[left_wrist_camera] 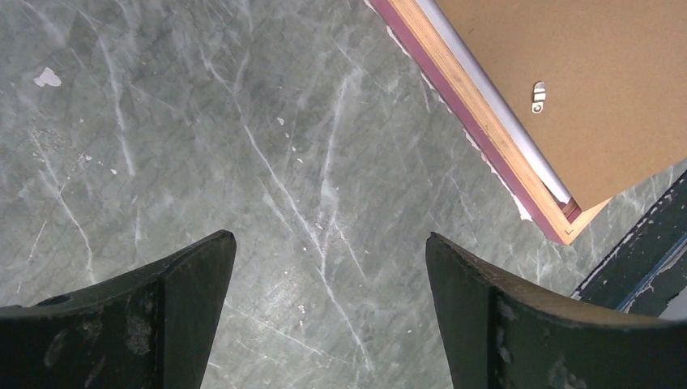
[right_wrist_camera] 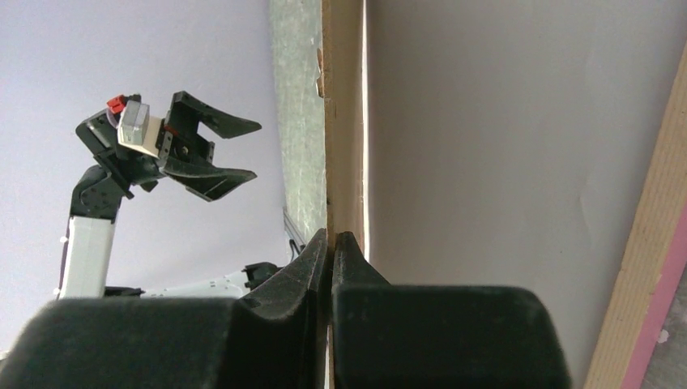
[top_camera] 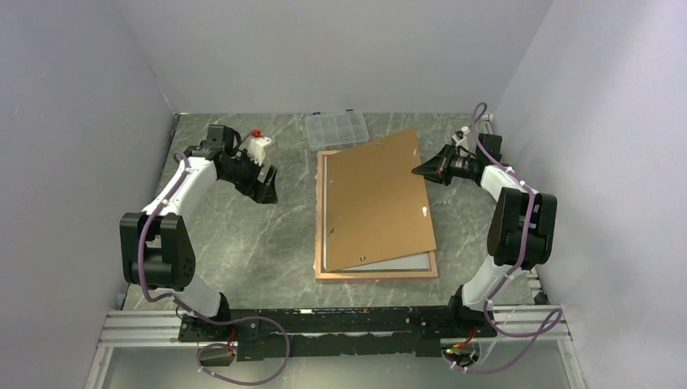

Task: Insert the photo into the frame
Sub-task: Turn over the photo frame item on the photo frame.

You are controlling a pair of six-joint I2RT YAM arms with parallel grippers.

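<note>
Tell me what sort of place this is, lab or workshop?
Likely a lab robot cell. Plain pale walls box in a marble-patterned table; left arm and right arm are bolted to a metal rail at its near edge; props laid out: the frame, a backing board, a compartment box.

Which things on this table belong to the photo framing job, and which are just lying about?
Job: frame; backing board, pinched by right gripper; pale sheet beneath it, possibly the photo face down.
Lying about: clear compartment box.
</note>
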